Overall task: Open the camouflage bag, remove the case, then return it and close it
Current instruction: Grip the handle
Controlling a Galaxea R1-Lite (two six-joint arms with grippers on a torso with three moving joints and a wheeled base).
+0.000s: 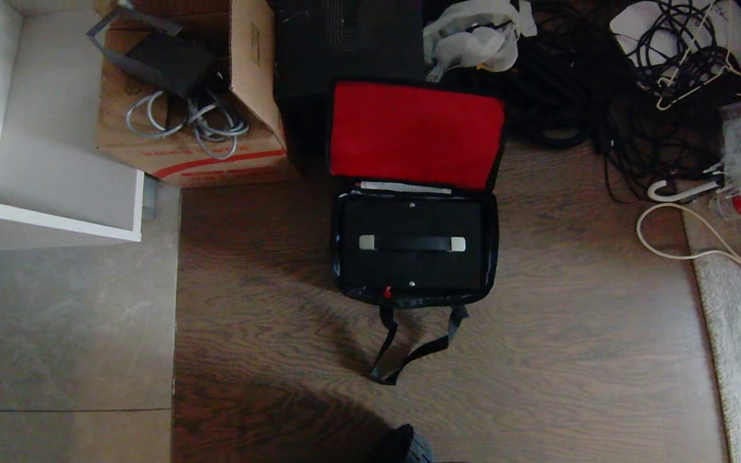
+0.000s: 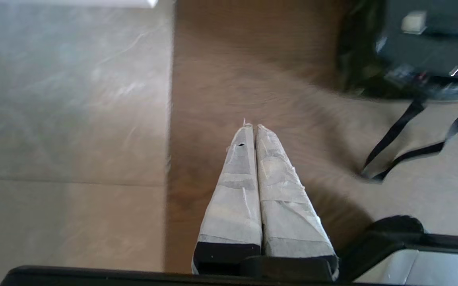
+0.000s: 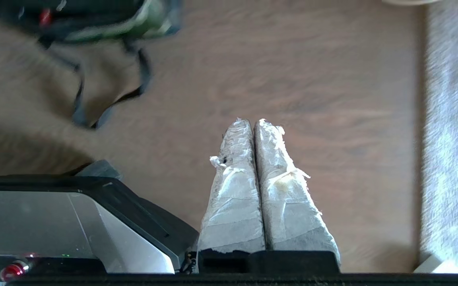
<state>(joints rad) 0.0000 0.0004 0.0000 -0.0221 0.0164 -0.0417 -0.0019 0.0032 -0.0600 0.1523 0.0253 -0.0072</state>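
The camouflage bag (image 1: 414, 302) stands on the wooden floor (image 1: 570, 360), about in the middle of the head view. Its lid (image 1: 417, 132) is folded back and stands up, so the red lining faces the camera. The case (image 1: 411, 244) lies inside the bag, filling the opening. Its black handle (image 1: 411, 244) with two silver end brackets runs across the top, and a small red knob (image 1: 386, 292) shows at the near edge of the case. The black shoulder strap (image 1: 409, 347) hangs out from the near side of the bag and lies in a loop on the floor.

Neither arm reaches the bag. The left hand (image 2: 251, 126) hangs above the floor, close to the line where the wooden boards meet the grey tiles (image 2: 70, 119), and the bag is well apart from it. Its two taped fingers (image 2: 235, 190) are pressed together and hold nothing. The right hand (image 3: 249, 121) also hangs above the wooden floor, between the strap and the light carpet (image 3: 451, 139). Its taped fingers (image 3: 288, 198) are closed against each other too, with nothing between them.

Behind the bag stands a taller plain black box (image 1: 348, 51), just beside the lid. To the left of it there is a brown cardboard box (image 1: 184, 151) with grey cables inside. To the right, black cables (image 1: 602, 96) lie in a heap on the floor, and a white cable (image 1: 679, 251) runs towards the carpet. A white shelf (image 1: 49, 222) is at the left edge of the floor.
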